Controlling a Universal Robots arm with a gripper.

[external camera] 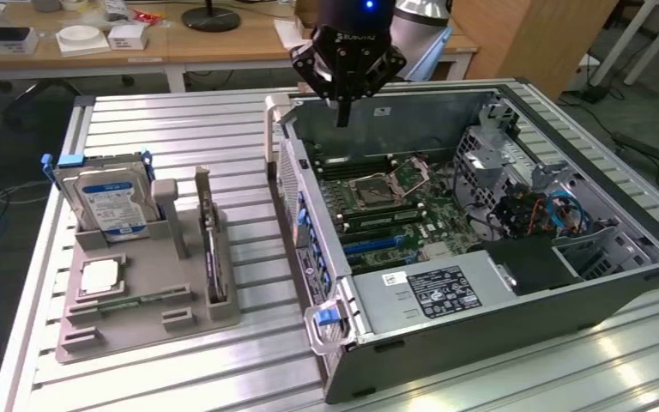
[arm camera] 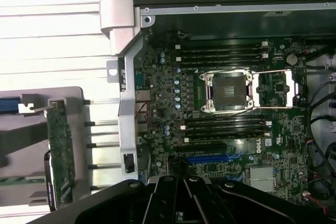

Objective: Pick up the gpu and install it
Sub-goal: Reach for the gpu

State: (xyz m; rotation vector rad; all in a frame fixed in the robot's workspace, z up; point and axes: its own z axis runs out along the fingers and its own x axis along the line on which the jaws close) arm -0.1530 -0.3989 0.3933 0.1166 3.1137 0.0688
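Your pincer [external camera: 341, 113] hangs clenched and empty in the upper middle of the exterior view, above the far edge of the open dark grey metal computer case [external camera: 513, 343] and its green motherboard [external camera: 421, 215]. The gpu [external camera: 207, 245], a thin flat green circuit card, stands on edge in a slot of the grey plastic holder tray [external camera: 135, 322] at the exterior view's left, well apart from the pincer. Just beside it, the silver hard drive with the blue-white label [external camera: 112, 206] stands upright. Everything rests on the ribbed metal counter [external camera: 169, 129].

Black pincer [external camera: 342, 120], green motherboard [external camera: 444, 225] (one blue slot [arm camera: 210, 158]), grey tray [external camera: 89, 333], blue-white drive label [external camera: 112, 206]
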